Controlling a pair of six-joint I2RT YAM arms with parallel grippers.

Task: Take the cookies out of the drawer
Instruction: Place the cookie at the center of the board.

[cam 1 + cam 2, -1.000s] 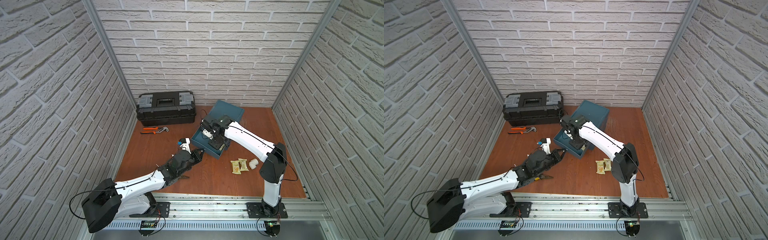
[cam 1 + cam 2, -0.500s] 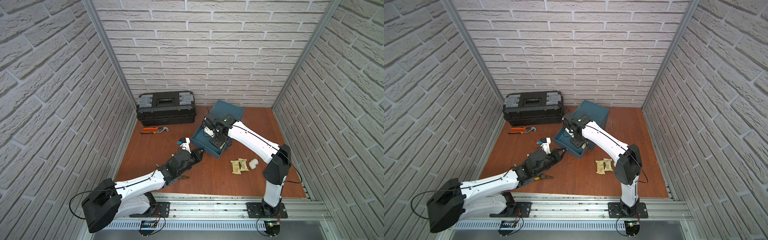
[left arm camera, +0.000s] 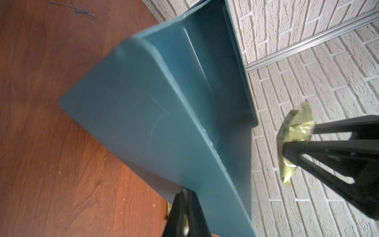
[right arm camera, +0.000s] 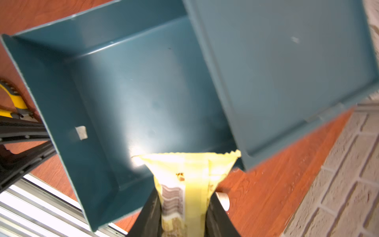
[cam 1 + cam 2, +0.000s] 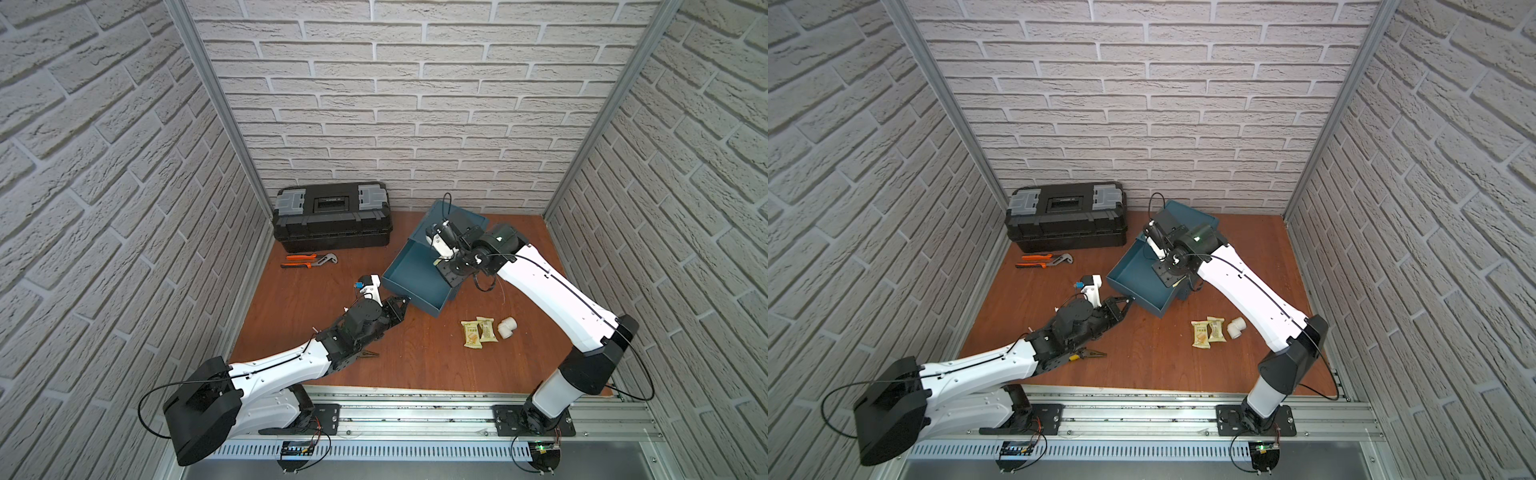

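right gripper (image 4: 184, 207) clamped on cream cookie packet (image 4: 190, 176), hanging over drawer (image 5: 415, 305) mid frame. left gripper (image 5: 402, 302) closed, looks pinched on drawer front. two packets (image 5: 478, 333) already on tabletop, lower right of drawer. tip: clear drawer wall first, swing toward that pair, drop beside them, not onto pipe elbow (image 5: 508, 328). drawer looks empty otherwise.

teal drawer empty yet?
Empty where visible: drawer floor bare in the right wrist view; right gripper holds a cream packet clear of it.
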